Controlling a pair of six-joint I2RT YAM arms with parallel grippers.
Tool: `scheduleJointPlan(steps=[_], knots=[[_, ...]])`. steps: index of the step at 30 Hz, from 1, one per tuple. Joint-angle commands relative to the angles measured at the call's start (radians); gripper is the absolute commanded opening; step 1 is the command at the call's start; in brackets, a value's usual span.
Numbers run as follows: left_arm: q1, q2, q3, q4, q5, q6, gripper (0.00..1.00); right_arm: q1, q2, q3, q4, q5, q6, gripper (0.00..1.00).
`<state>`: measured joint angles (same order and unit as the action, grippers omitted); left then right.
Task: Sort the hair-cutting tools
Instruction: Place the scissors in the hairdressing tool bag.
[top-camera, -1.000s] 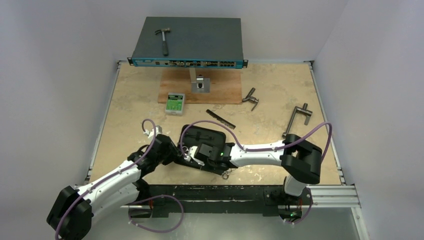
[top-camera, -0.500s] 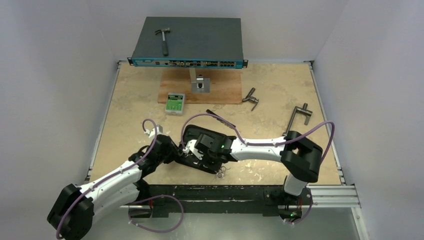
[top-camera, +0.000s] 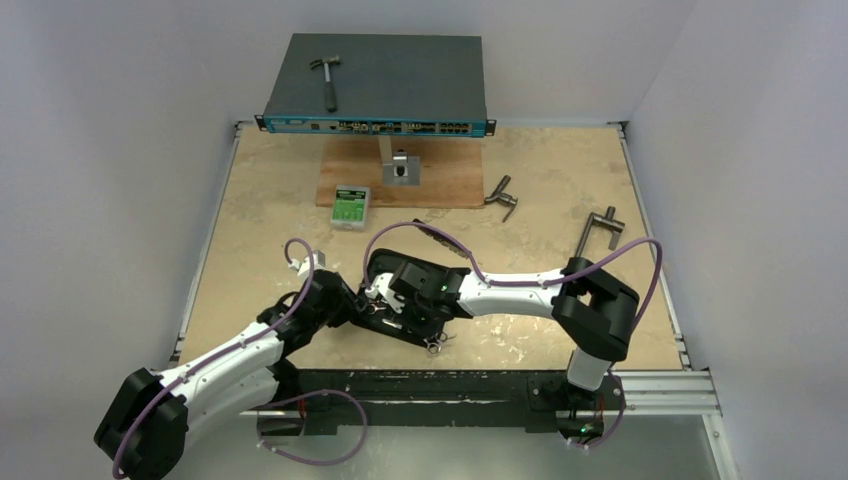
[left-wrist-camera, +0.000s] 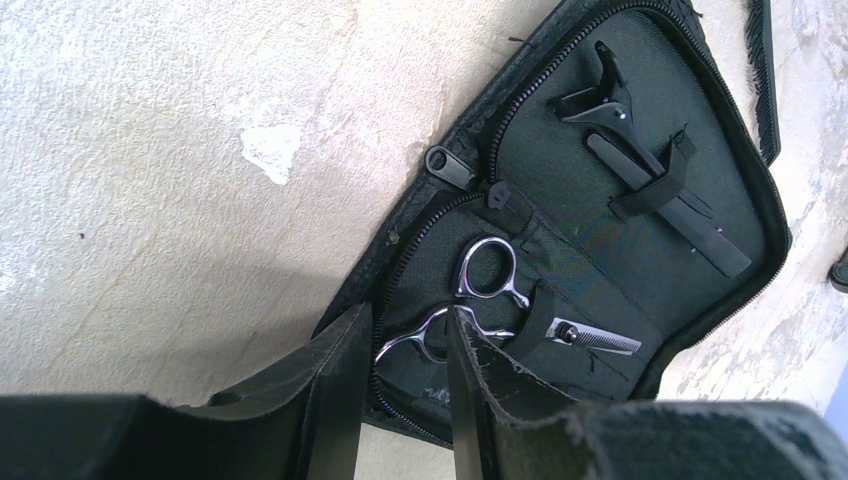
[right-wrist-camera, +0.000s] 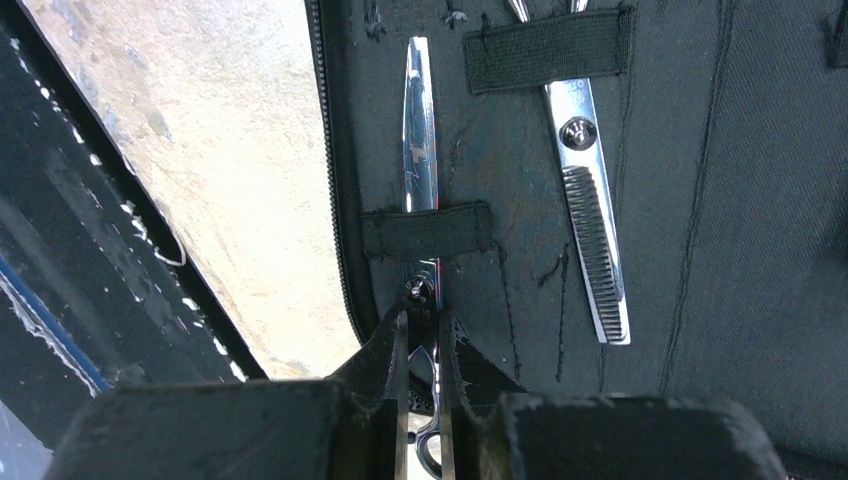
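A black zip case (top-camera: 402, 266) lies open near the table's front. My right gripper (right-wrist-camera: 422, 318) (top-camera: 418, 325) is shut on a silver scissors (right-wrist-camera: 419, 130) just below its pivot. The blade lies under an elastic strap (right-wrist-camera: 428, 230), and the rings (top-camera: 437, 345) hang past the case's near edge. A second, toothed scissors (right-wrist-camera: 590, 230) (left-wrist-camera: 487, 272) sits strapped beside it. My left gripper (left-wrist-camera: 405, 312) (top-camera: 362, 303) stands open astride the case's zipped left edge (left-wrist-camera: 385, 300). Black hair clips (left-wrist-camera: 665, 200) are in the case's far half. The black comb (left-wrist-camera: 765, 80) (top-camera: 452, 243) lies on the table behind.
At the back stands a network switch (top-camera: 400, 85) with a hammer (top-camera: 326, 80) on it, above a wooden board (top-camera: 445, 180) and a metal bracket (top-camera: 402, 168). A green-white box (top-camera: 351, 205) and two grey T-handle tools (top-camera: 503, 197) (top-camera: 598, 235) lie on the table.
My right gripper has carried its scissors leftward along the case's near side, the rings shifting left. My left gripper's jaws have narrowed a little at the case's edge.
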<state>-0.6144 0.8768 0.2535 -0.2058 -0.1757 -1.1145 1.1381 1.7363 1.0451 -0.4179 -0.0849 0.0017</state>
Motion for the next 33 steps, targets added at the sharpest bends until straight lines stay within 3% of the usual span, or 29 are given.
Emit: scheduleJointPlan(steps=[1,13,21,27,33], knots=[[-0.001,0.025,-0.037,-0.019,0.061,0.004,0.32,-0.002,0.016,0.001,0.105,-0.047,0.043,0.00],[-0.001,0.037,-0.042,-0.004,0.070,0.001,0.31,0.000,0.036,-0.030,0.173,-0.044,0.089,0.00],[-0.002,0.017,-0.037,-0.026,0.057,0.000,0.31,0.000,0.003,-0.013,0.081,0.031,0.050,0.00],[-0.001,0.008,-0.030,-0.045,0.044,0.006,0.31,0.000,-0.040,0.003,0.018,0.071,0.038,0.19],[-0.001,0.014,-0.023,-0.049,0.038,0.011,0.31,0.000,-0.088,0.010,-0.008,0.085,0.045,0.28]])
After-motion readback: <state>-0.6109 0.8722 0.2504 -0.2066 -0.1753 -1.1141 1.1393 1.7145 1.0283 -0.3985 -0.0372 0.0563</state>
